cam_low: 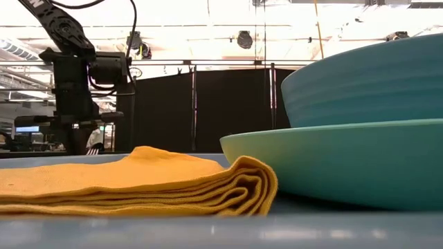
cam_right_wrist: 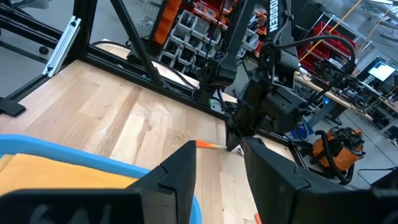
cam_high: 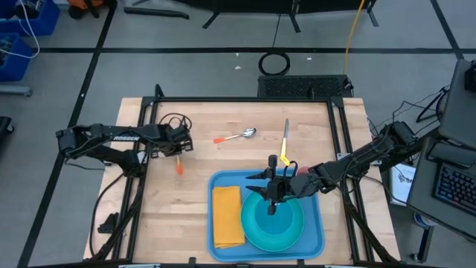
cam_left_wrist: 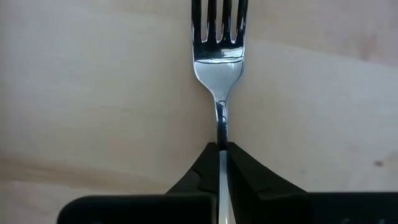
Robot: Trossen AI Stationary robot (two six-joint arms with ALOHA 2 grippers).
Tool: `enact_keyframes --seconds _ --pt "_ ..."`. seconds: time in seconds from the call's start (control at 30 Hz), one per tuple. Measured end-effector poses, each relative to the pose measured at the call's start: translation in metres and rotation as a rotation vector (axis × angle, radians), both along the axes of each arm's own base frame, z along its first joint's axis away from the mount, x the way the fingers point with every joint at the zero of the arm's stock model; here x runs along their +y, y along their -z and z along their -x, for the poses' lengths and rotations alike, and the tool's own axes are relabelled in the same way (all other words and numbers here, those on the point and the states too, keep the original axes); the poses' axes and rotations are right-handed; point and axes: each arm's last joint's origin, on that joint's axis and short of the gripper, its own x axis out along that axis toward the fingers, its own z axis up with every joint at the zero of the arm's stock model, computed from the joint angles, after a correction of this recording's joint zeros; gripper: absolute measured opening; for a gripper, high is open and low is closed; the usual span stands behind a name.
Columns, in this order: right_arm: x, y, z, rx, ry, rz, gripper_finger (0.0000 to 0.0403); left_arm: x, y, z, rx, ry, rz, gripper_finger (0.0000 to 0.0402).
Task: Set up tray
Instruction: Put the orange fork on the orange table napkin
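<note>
I work in a robotics lab: parts bins (cam_right_wrist: 186, 25) on racks, black curtain partitions (cam_low: 208, 111), monitors (cam_right_wrist: 380, 68), cables everywhere.

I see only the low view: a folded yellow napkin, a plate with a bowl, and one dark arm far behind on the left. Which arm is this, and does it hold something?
Observer: It is the left arm. The left gripper is shut on the neck of a fork, over bare wood.
Operator: I do not see the right gripper. Where is it?
Observer: The right gripper hangs over the bowl on the tray, with its fingers open and nothing between them.
Operator: Is other cutlery on the tray?
Observer: No. A spoon and a knife lie on the table, beyond the tray's far edge.
</note>
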Motion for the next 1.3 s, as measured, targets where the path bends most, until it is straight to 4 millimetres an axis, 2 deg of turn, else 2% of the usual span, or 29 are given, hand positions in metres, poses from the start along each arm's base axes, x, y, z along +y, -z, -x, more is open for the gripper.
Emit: enact_keyframes --seconds 0.33,0.57,0.8,1.07,1.3 --pt "0.0 0.0 0.0 0.001 0.001 0.001 0.0125 -0.006 -0.012 -0.013 -0.061 0.057 0.018 0.001" --pt "0.0 0.0 0.0 0.001 0.001 0.001 0.0125 -0.023 -0.024 -0.029 -0.113 0.112 0.018 0.001" --pt "0.0 0.0 0.0 0.001 0.001 0.001 0.0125 -0.052 -0.038 -0.044 -0.18 0.162 0.024 0.001" --pt "0.0 0.0 0.0 0.001 0.002 0.001 0.0125 -0.095 -0.049 -0.053 -0.271 0.143 0.023 0.001" --pt "0.0 0.0 0.0 0.0 0.002 0.001 0.0125 -0.13 -0.04 -0.069 -0.394 0.127 0.04 0.001"
